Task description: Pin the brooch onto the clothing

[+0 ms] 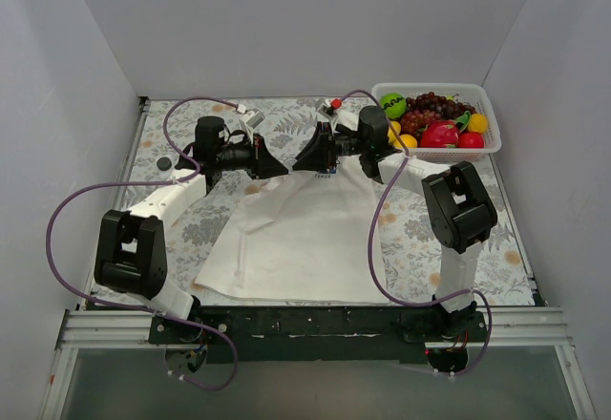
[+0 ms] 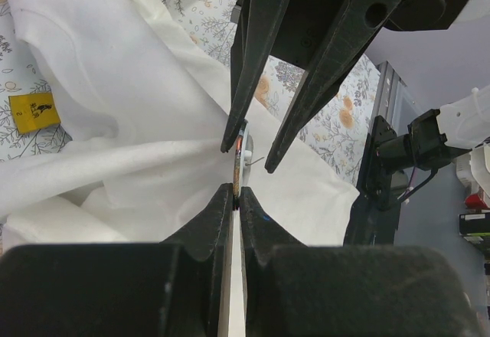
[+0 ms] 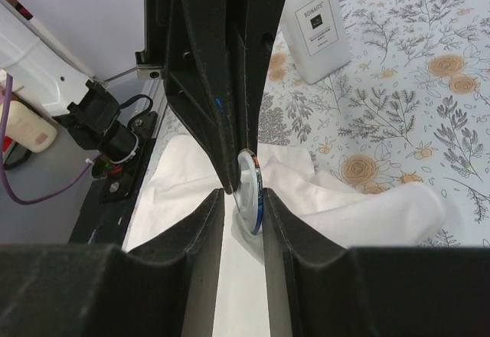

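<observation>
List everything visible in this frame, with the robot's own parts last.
T-shirt: one, white, mid-table, far edge raised to the grippers.
brooch: one, silvery disc with a blue rim, edge-on between the right gripper's fingers.
dark disc: one, dark grey, on the tablecloth, left side.
basket: one, white, far right corner.
fruit: several, mixed colours, in the basket.
white container: one, labelled, standing on the tablecloth.
yellow tag: one, black print, at the shirt's edge.
tablecloth: one, floral, covering the table.
cables: two, purple, one per arm.
left gripper: shut, tips at the brooch.
right gripper: jaws apart around the brooch.
</observation>
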Tool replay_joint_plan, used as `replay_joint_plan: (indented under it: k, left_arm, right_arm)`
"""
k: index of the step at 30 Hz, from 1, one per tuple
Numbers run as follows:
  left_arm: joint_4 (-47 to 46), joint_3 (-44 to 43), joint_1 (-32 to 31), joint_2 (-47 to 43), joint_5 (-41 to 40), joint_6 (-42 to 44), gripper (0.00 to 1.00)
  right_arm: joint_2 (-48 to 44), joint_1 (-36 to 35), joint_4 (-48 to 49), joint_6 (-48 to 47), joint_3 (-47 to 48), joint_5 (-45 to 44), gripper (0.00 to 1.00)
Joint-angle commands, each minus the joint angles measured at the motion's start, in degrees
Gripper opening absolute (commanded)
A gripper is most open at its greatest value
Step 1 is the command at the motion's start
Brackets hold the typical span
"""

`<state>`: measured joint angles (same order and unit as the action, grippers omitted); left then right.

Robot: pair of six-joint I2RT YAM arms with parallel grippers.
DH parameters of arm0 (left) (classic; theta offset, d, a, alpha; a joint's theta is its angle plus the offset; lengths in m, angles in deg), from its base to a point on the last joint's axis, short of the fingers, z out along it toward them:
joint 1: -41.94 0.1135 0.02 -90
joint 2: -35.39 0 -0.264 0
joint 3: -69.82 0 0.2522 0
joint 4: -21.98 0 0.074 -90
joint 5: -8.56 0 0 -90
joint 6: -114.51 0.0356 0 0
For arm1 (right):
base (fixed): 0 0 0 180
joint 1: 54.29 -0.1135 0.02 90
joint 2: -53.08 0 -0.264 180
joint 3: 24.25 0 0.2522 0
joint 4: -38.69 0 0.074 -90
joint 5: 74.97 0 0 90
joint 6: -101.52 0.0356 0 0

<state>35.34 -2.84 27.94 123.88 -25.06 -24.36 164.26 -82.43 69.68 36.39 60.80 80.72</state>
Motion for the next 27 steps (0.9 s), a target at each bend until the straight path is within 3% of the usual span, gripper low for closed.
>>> replay_joint_plan:
  k: [1, 13, 15, 22, 27]
  left_arm:
    - [-0.56, -2.10, 0.20, -0.33, -0.04, 0.43, 0.00]
    - [-0.48, -2.01, 0.11, -0.25, -0.31, 0.52, 0.00]
    - [-0.30, -2.10, 0.11, -0.33, -0.57, 0.61, 0.00]
    - [-0.04, -2.10, 0.11, -0.33, -1.01, 0.79, 0.00]
    - [0.05, -2.19, 0.11, -0.60, -1.10, 1.05, 0.00]
  right_arm:
    - [0.71, -1.48, -1.94, -2.53, 3.24, 0.49, 0.33]
    - [0.36, -1.83, -3.62, -3.86, 3.25, 0.84, 0.29]
    - [0.18, -1.83, -3.71, -4.29, 3.07, 1.54, 0.33]
    - [-2.45, -1.13, 0.93, -3.42, -1.05, 2.86, 0.64]
    - [-1.75, -0.60, 3.49, -1.49, -0.97, 3.13, 0.57]
